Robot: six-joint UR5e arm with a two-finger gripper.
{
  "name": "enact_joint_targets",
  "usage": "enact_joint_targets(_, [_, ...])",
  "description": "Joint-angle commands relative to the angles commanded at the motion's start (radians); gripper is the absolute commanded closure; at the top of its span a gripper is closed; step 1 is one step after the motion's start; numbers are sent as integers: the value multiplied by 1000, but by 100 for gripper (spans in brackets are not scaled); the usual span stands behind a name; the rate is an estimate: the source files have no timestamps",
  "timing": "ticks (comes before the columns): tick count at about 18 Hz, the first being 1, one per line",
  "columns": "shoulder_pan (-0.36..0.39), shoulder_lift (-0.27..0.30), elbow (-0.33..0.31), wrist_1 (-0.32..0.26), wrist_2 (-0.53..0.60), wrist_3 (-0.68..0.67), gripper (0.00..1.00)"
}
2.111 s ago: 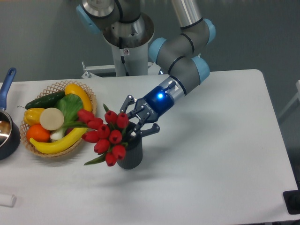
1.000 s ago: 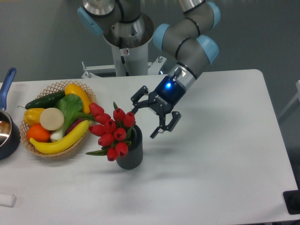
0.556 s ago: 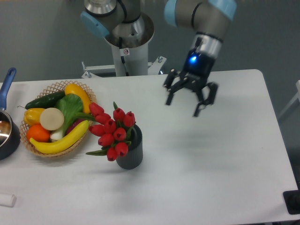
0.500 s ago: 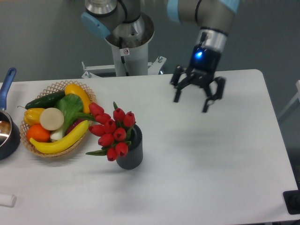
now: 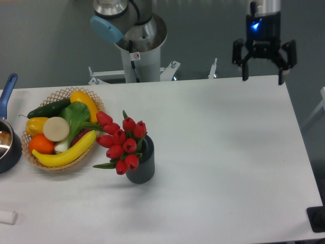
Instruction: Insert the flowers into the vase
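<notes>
Withdrawn tool (image 5: 263, 76) far from flowers (image 5: 121, 144).

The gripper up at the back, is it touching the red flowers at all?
Apart. The fixed camera shows the gripper open at the table's far right edge, with bare white tabletop between it and the flowers standing in the vase.

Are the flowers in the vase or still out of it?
In. The flowers rise from the mouth of the upright vase, heads leaning left; the open gripper is far off.
</notes>
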State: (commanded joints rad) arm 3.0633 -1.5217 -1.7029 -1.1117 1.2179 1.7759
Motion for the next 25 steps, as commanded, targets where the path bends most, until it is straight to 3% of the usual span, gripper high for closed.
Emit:
enact_joint_targets(3, [20, 2, 38, -88, 25, 66, 0])
enact_joint_targets(6, [35, 9, 40, -117, 35, 129, 0])
enact_joint_targets(25, [28, 31, 11, -123, 45, 149, 0])
